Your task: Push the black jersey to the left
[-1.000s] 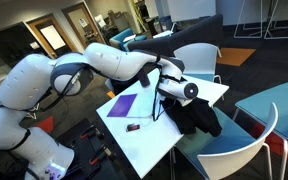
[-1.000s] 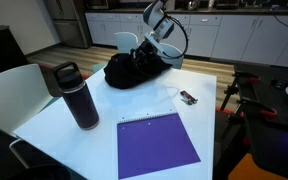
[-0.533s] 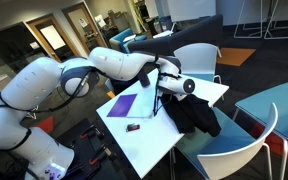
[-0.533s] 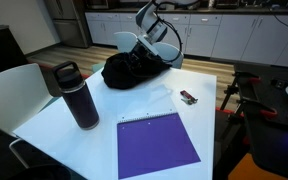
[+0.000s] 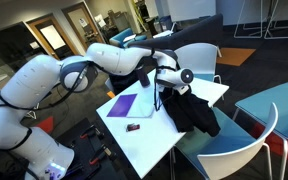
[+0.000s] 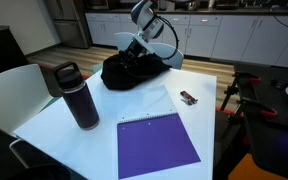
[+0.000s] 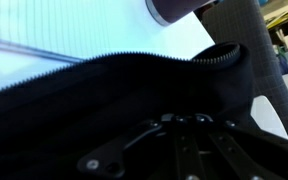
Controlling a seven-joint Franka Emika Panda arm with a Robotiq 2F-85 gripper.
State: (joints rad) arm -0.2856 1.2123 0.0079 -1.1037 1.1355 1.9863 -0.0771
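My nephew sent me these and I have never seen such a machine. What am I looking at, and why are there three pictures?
It is a white jointed robot arm, steered remotely by a person. Two pictures come from cameras standing in the room. The dark third one comes from a camera on the arm's wrist, so close that the crumpled black zippered jersey nearly fills it. On the white table you can see that jersey, a flat purple notebook, an upright dark water bottle and a small dark object that is too small to name. The arm's tool is down at the jersey. It is closed, but I cannot tell whether it is gripping anything.
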